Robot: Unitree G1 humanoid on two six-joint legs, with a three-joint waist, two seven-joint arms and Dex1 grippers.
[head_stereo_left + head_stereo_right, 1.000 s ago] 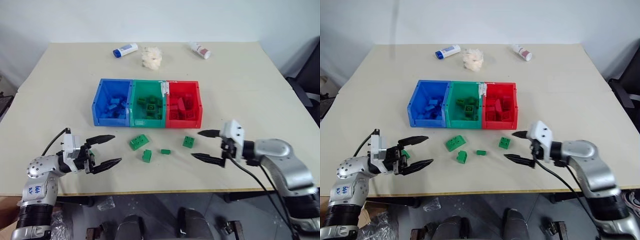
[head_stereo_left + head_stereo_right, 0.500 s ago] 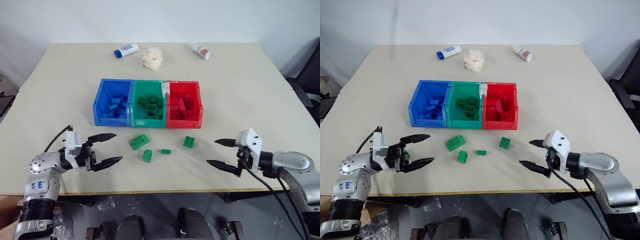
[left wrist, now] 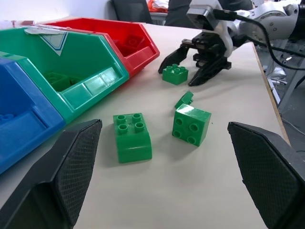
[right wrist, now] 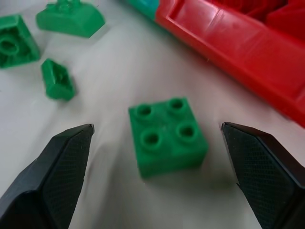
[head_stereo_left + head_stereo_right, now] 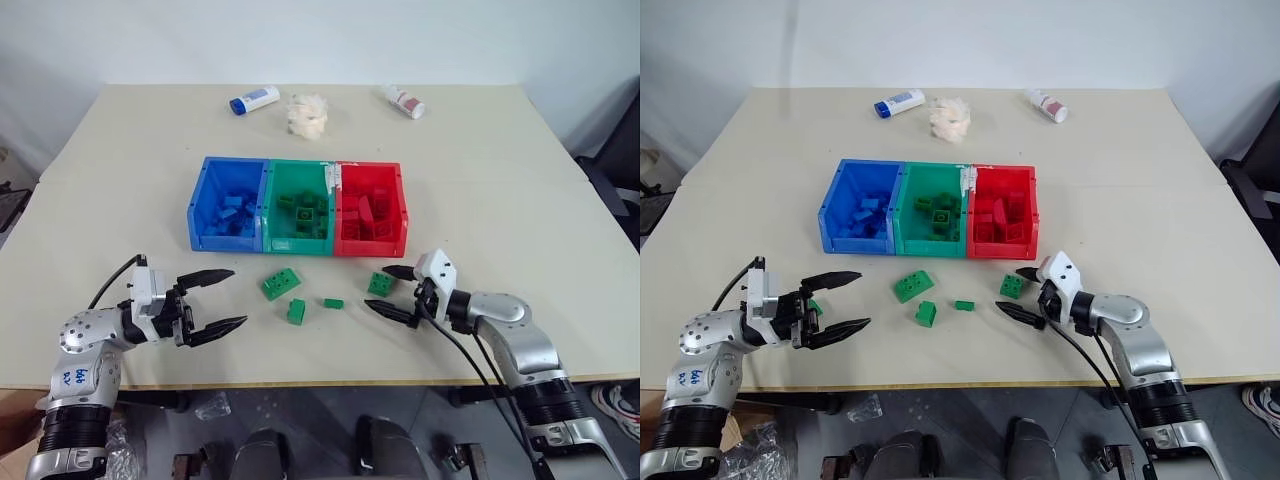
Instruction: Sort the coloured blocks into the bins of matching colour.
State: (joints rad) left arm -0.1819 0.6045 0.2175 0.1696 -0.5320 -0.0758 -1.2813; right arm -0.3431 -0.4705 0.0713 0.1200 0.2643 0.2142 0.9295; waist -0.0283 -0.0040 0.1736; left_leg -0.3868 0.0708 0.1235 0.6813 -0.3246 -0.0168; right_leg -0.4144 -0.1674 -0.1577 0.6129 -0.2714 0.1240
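Three joined bins, blue (image 5: 228, 218), green (image 5: 300, 222) and red (image 5: 370, 222), stand mid-table with bricks of their own colour inside. Several green blocks lie in front of them: a sloped one (image 5: 281, 284), a cube (image 5: 295, 311), a tiny one (image 5: 333, 302) and a square four-stud one (image 5: 379, 283). My right gripper (image 5: 380, 290) is open, low over the table, its fingers either side of the square block (image 4: 167, 136) without touching it. My left gripper (image 5: 238, 297) hangs open to the left of the blocks, nothing between its fingers (image 3: 66, 167).
At the table's far edge lie a blue-capped bottle (image 5: 251, 100), a crumpled white wad (image 5: 307, 114) and a small white bottle (image 5: 403, 101). The table's front edge runs nearer to me than both grippers. A dark chair (image 5: 612, 170) stands at the right.
My right gripper swung out to the right, then came back left and forward, down around the square green block, its jaws still open. The left gripper stayed put.
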